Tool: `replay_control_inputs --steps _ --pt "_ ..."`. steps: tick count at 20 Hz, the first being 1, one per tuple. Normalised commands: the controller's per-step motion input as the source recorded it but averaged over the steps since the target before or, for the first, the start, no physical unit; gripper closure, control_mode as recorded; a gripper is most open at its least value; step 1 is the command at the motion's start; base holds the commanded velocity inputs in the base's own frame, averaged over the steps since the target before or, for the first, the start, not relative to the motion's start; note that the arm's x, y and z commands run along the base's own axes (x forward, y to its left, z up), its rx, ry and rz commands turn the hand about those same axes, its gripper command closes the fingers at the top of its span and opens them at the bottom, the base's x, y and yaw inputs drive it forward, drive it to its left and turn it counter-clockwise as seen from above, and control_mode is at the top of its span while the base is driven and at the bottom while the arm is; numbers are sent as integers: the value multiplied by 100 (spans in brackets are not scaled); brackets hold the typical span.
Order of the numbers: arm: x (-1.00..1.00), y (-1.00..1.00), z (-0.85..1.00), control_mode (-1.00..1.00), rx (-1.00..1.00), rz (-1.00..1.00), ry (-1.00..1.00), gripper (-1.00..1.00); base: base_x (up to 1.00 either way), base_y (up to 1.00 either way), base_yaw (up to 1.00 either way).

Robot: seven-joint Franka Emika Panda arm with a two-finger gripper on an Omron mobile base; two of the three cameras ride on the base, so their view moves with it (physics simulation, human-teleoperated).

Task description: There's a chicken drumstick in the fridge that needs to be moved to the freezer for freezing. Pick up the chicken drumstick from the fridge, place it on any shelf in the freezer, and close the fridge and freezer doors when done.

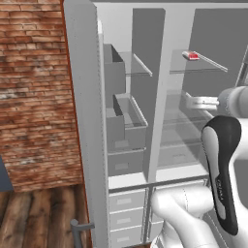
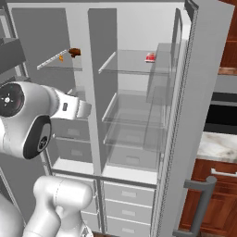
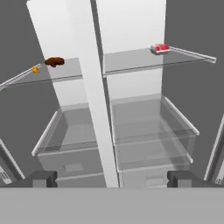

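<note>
Two open compartments face me. My gripper (image 3: pixel 111 178) stands spread wide with nothing between its fingertips, aimed at the divider between them. The chicken drumstick (image 3: pixel 54 61) lies on the freezer's (image 3: pixel 57 109) upper glass shelf (image 3: pixel 65 72), above and left of my fingers, well apart, beside a small orange item (image 3: pixel 35 70).

Freezer shelf (image 3: pixel 65 72) is sitting up and left of the hand (image 3: pixel 111 178), carrying the chicken drumstick (image 3: pixel 54 61) near its left rail, with a small orange item (image 3: pixel 35 70) lying just beside it. Fridge shelf (image 3: pixel 131 61) is sitting up and right, carrying a flat red-and-white item (image 3: pixel 160 48) toward its right end.
</note>
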Motion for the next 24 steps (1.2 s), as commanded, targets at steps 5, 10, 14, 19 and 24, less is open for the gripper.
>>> replay_control_inputs --steps 5,10,14,19,24 --pt "0 0 0 100 -5 -1 0 -100 -3 0 -1" --pt "0 0 0 100 0 0 0 -100 -34 0 -1" --pt "0 0 0 100 0 0 0 -100 -67 -1 0" --pt "0 0 0 100 0 0 0 -100 -53 -2 0" --pt "0 0 0 100 0 0 0 -100 -3 -12 0"
